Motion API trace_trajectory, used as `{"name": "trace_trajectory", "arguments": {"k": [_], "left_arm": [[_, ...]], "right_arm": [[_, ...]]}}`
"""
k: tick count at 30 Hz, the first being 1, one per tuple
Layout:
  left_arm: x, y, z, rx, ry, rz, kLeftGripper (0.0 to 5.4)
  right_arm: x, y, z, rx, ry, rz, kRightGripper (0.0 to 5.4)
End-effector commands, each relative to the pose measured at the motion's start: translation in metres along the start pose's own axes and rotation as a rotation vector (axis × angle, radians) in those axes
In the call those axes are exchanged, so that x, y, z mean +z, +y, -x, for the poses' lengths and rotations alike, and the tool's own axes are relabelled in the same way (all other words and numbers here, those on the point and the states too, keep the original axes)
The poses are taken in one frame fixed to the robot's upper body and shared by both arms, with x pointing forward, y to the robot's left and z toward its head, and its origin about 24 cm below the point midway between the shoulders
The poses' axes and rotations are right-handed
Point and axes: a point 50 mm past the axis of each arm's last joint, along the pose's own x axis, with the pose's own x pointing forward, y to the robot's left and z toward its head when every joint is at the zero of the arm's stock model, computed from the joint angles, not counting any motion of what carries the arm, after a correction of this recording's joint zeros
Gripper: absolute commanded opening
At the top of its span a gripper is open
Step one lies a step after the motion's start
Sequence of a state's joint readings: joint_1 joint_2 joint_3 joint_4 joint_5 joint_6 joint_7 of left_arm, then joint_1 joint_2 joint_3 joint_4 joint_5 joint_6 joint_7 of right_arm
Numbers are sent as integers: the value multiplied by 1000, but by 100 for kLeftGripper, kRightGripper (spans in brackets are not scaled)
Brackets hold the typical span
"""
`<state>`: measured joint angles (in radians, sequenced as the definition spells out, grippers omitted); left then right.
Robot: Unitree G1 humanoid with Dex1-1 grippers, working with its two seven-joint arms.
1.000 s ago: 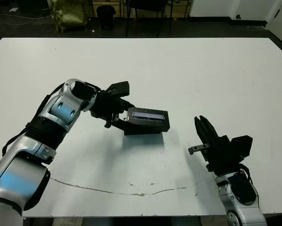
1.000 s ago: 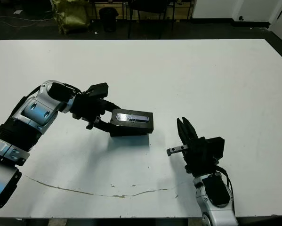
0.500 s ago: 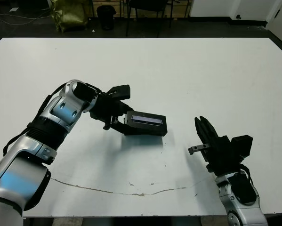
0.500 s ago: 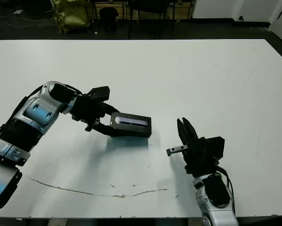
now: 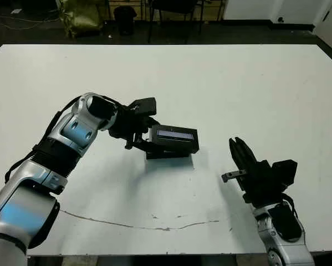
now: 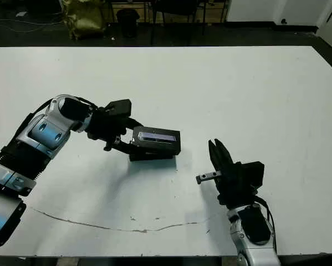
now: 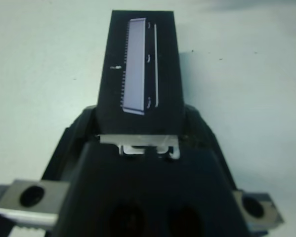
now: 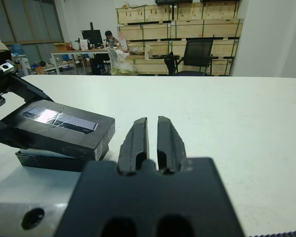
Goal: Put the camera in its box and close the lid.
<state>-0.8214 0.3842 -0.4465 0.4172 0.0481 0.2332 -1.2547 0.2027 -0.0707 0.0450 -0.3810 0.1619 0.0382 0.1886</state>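
My left gripper (image 5: 144,137) is shut on one end of the lid (image 5: 174,138), a flat black cover with a silvery stripe (image 7: 138,64). The lid hangs slightly tilted just over the box (image 5: 167,154), whose black edge shows beneath it (image 8: 51,159). The lid covers the inside of the box, and the camera is hidden. My right gripper (image 5: 235,146) stands to the right of the box, near the table's front edge. It is shut, with nothing between its fingers (image 8: 138,133).
The white table (image 5: 238,83) stretches wide behind and to the right of the box. A thin dark crack line (image 5: 132,224) runs along its front. Beyond the far edge stand chairs and a yellow-green bag (image 5: 80,16).
The lid dipped toward the box half a second ago and has since come back up a little and shifted slightly right. The right arm has not moved.
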Motion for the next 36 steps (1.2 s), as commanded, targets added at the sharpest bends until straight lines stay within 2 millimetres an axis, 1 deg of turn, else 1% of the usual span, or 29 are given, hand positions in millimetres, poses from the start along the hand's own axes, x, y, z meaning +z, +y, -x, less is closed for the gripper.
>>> {"name": "trace_trajectory", "arguments": {"k": [1,10,36], "left_arm": [[-7,-3,-2,-26,21,22,252],[-9,-3,-3,-49,39,67,252],[-16,-2,-6,-3,75,62,252]], "right_arm": [[-4,-1,2,-11,29,-2,0],[-4,-1,2,-14,26,-10,0],[-3,0,3,-14,28,-19,0]]}}
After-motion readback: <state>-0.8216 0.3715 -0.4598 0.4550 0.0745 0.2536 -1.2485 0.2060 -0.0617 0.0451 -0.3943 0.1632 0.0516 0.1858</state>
